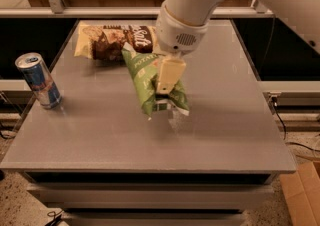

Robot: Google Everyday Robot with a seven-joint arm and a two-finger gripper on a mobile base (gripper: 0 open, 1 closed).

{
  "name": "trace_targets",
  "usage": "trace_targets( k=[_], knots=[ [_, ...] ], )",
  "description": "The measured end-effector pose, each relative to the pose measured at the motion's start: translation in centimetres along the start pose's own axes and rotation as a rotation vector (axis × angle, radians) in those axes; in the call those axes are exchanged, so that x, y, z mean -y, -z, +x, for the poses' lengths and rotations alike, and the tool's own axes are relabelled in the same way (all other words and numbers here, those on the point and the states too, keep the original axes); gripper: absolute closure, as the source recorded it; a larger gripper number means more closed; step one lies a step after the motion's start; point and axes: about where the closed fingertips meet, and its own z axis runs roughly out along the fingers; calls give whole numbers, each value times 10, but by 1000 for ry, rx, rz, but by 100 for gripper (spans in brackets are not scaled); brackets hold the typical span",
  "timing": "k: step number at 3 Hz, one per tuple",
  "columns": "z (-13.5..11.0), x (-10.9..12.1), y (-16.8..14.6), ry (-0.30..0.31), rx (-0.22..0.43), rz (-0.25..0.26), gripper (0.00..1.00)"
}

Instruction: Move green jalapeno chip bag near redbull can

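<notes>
We note the gripper (164,88) over the middle of the table (235,135), hanging from the white arm (192,5) that comes in from the upper right. It is clamped on the green jalapeno chip bag (141,76). One cream finger lies across the front face of the bag; the other is hidden behind it.

The bag hangs tilted, upper end leaning up and to the left, crimped lower end pointing down at the table. A faint shadow under that lower end suggests the bag is clear of the surface, though we cannot be sure of the gap.

The redbull can (38,81) stands upright near the left edge of the table, well apart from the bag. Bare tabletop lies between the two. The brown-and-cream chip bag (112,41) lies flat at the back of the table, just behind the green bag's upper end; we cannot tell whether they touch.

Our reading of progress: the pick is done and the bag is in carry. The sideways travel toward the can is left to do, then the set-down beside it and the release. The can is slim and tall, so a bag swung in too close could tip it.
</notes>
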Motion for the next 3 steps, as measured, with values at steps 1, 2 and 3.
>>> trace_targets(
  k=[1,2,3],
  knots=[
    [-23,11,-19,-50,16,-7,100],
    [-47,16,-35,-122,40,-13,100],
    [-70,17,-48,-178,66,-21,100]
  ],
)
